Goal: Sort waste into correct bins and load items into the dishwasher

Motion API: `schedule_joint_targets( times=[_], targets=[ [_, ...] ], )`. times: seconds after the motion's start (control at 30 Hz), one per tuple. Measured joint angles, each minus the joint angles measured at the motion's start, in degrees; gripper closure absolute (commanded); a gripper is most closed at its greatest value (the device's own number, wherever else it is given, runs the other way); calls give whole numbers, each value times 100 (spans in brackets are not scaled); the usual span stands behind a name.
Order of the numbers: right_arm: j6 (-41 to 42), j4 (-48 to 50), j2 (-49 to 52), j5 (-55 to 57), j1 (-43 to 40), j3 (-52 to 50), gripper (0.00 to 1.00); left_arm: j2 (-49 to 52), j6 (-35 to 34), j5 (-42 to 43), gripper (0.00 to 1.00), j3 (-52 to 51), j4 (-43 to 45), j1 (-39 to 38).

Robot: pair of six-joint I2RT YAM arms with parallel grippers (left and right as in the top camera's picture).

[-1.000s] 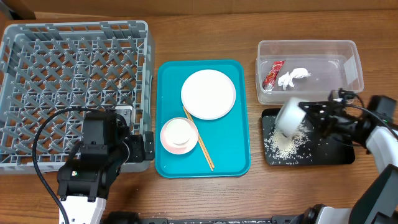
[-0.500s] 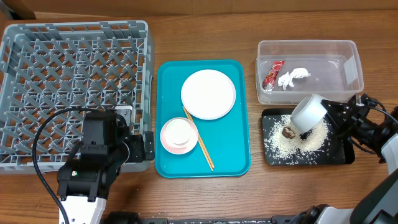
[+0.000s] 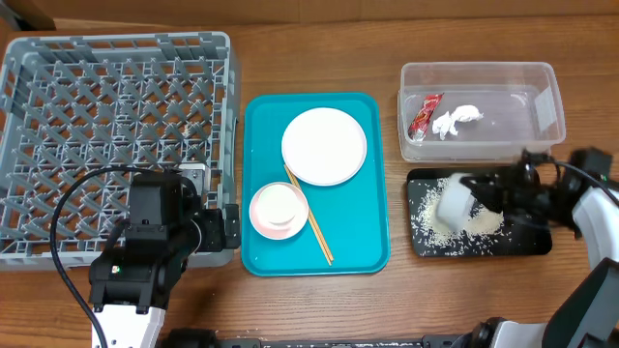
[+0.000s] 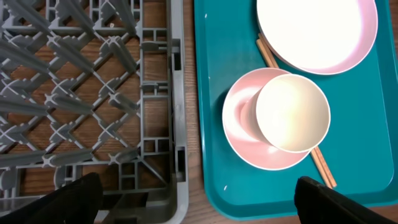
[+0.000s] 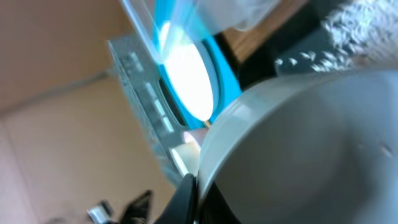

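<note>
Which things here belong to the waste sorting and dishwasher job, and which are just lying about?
Job: dish rack, plate, pink bowl, white cup, chopsticks, pale bowl, clear tub, wrapper, tissue, black tray, rice.
Lying about: teal tray, cardboard box.

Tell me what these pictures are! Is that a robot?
Yes, a robot with two arms. One picture looks down from above; the other two come from cameras on its wrists. Its right claw grips a pale grey-white bowl, tilted over a flat black tray scattered with white rice grains. Its left claw is open, near a grey plastic lattice dish rack. A teal tray carries a round white plate, a pink bowl and wooden chopsticks. A clear plastic tub holds a red wrapper and a crumpled white tissue.
</note>
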Motion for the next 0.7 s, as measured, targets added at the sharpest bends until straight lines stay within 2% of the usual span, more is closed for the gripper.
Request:
schedule_joint_targets(
  times=[0.1, 0.2, 0.27, 0.47, 0.57, 0.7],
  targets=[
    [-411, -549, -155, 914, 828, 1132, 96, 0, 0, 0, 0, 0, -4, 0],
    [-562, -518, -334, 1683, 1847, 1753, 96, 0, 0, 0, 0, 0, -4, 0],
    [-623, -146, -367, 2302, 2855, 1893, 96, 0, 0, 0, 0, 0, -4, 0],
    [-695, 997, -22, 3991, 5040, 1891, 96, 0, 0, 0, 0, 0, -4, 0],
    [-693, 1858, 474, 4839, 5821, 1891, 96, 0, 0, 0, 0, 0, -4, 0],
    [-693, 2555, 1274, 5370, 6227, 1888, 93, 0, 0, 0, 0, 0, -4, 0]
  ],
)
